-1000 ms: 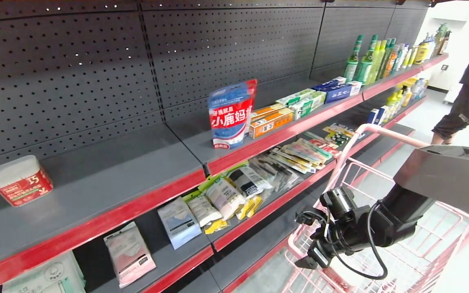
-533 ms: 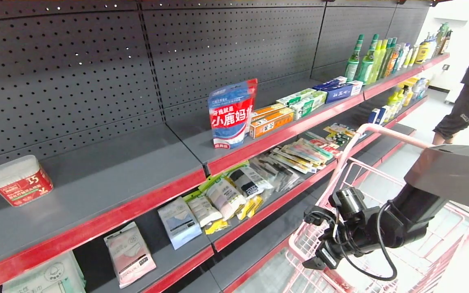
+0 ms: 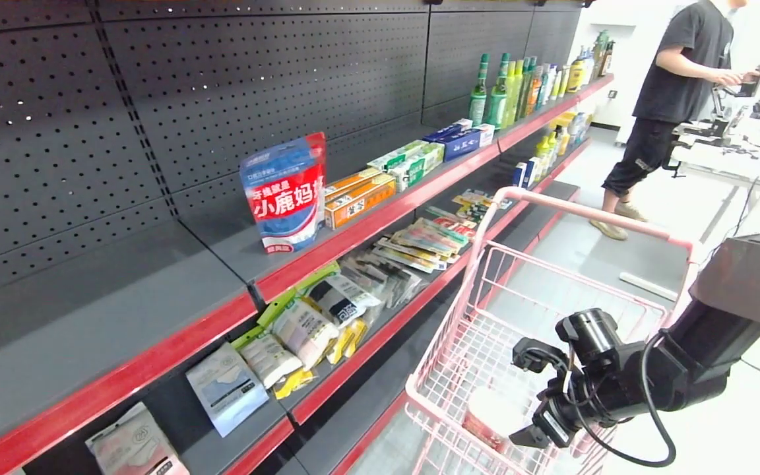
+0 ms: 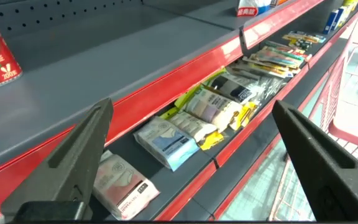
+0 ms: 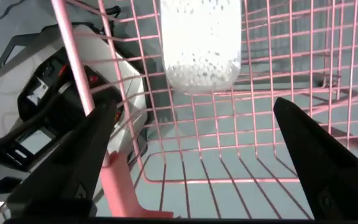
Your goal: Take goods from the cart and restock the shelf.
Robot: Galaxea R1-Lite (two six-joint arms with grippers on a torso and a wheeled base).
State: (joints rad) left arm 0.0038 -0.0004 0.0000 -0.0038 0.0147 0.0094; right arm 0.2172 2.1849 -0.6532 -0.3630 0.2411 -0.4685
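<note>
one swing of the head view toward the pink cart point(image 3: 578, 214) brings a red-labelled tub point(image 3: 493, 417) on its mesh floor into sight, just beside the lowered right gripper point(image 3: 533, 432), jaws wide and empty, so picking looks next.

The upper shelf point(image 3: 109, 297) is bare board from a second tub on the left up to the pouch point(image 3: 284, 191); boxes point(image 3: 359, 196) crowd its right. The cart point(image 3: 584, 212) is open above, its wire walls hemming the tub point(image 3: 491, 412).
</note>
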